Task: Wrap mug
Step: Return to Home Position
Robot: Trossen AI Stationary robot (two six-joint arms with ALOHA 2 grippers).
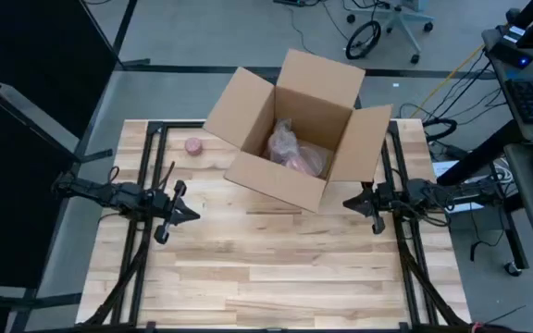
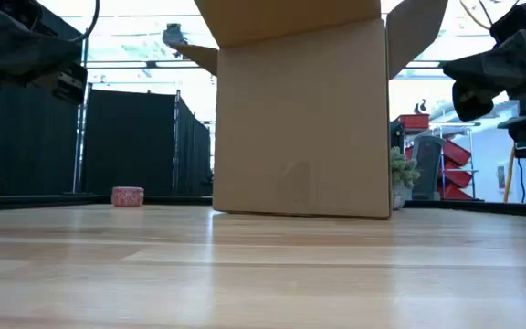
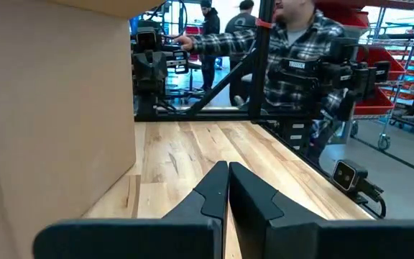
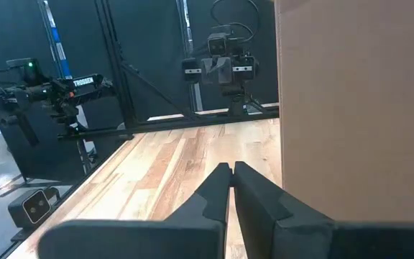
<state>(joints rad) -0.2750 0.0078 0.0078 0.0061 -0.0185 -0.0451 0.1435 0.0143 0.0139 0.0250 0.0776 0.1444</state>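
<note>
An open cardboard box (image 1: 294, 139) stands on the far middle of the wooden table; it fills the centre of the low view (image 2: 304, 119). Inside it lies a pinkish bundle in clear wrap (image 1: 296, 153); the mug itself is hidden. My left gripper (image 1: 192, 215) hovers shut at the table's left, pointing toward the box's near left corner and holding nothing (image 3: 228, 169). My right gripper (image 1: 348, 202) is shut too, just off the box's near right corner (image 4: 231, 169), and holds nothing.
A small pink roll (image 1: 193, 145) lies on the table left of the box, also seen in the low view (image 2: 128, 196). The box's flaps stand open outward. The near half of the table (image 1: 276, 268) is bare wood. People stand beyond the table's right side (image 3: 293, 50).
</note>
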